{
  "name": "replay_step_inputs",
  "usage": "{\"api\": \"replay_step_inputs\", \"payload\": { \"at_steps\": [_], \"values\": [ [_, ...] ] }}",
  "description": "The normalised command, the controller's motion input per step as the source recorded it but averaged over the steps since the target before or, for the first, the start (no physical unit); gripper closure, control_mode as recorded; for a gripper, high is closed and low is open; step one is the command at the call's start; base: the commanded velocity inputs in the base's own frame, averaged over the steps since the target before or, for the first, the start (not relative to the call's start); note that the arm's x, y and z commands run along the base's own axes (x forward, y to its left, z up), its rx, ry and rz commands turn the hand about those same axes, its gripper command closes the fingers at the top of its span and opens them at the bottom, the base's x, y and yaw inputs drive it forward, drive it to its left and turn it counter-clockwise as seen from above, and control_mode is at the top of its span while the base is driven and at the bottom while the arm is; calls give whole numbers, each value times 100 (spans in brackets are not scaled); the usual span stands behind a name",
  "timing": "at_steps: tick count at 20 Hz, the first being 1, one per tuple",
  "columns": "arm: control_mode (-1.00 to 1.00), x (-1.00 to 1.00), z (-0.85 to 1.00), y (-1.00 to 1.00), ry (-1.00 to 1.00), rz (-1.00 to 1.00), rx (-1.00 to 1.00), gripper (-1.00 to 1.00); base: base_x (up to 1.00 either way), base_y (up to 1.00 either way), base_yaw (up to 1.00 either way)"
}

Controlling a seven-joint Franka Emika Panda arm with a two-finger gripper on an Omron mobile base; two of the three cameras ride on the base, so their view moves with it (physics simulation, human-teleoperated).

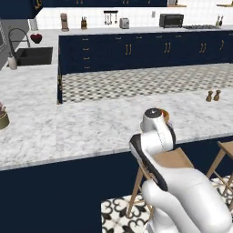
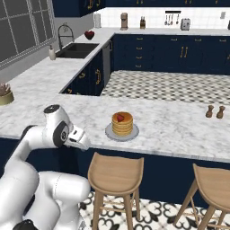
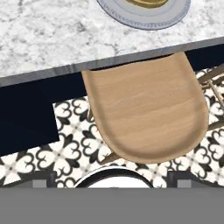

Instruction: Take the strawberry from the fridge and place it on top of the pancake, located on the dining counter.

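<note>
Gripper (image 3: 112,183) standing with jaws wide apart, carrying nothing, its two dark tips just peeking up at the bottom of the hand view. Hanging off the front edge of the worktop (image 2: 179,130), out over a round wooden stool (image 3: 148,109) and the patterned floor tiles (image 3: 65,148), with the hand (image 2: 77,138) tucked low beside the navy base in the right base view. Looking down along the worktop's front edge, where the rim of a pale plate (image 3: 144,17) is showing near the top of the hand view.

Sitting on that plate (image 2: 109,132), near the front edge of the worktop and just above the left stool (image 2: 116,170): the pancake (image 2: 122,126), a golden stack, with the strawberry (image 2: 120,117) resting on its top, touching it. Peeking out behind the arm's elbow in the left base view as a brown sliver (image 1: 165,114).

Standing close together toward the right end of the worktop: two small brown shakers (image 2: 214,111). Lying in the left side worktop: a sink (image 2: 77,50) with a dark red bowl-like thing (image 2: 89,34) behind it.

Judging the task as essentially done: fruit placed, grip released, hand backed clear. Nothing left but perhaps settling the arm away.
</note>
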Motion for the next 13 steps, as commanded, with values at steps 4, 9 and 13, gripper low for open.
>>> {"api": "replay_step_inputs", "payload": {
  "at_steps": [4, 9, 13],
  "values": [
    [-100, 0, -13, 28, 4, 3, -14, -100, 0, 0, 0],
    [-100, 1, -4, 28, 7, 0, -11, -100, 0, 0, 0],
    [-100, 34, -6, 44, 27, 0, -15, -100, 0, 0, 0]
  ]
}}
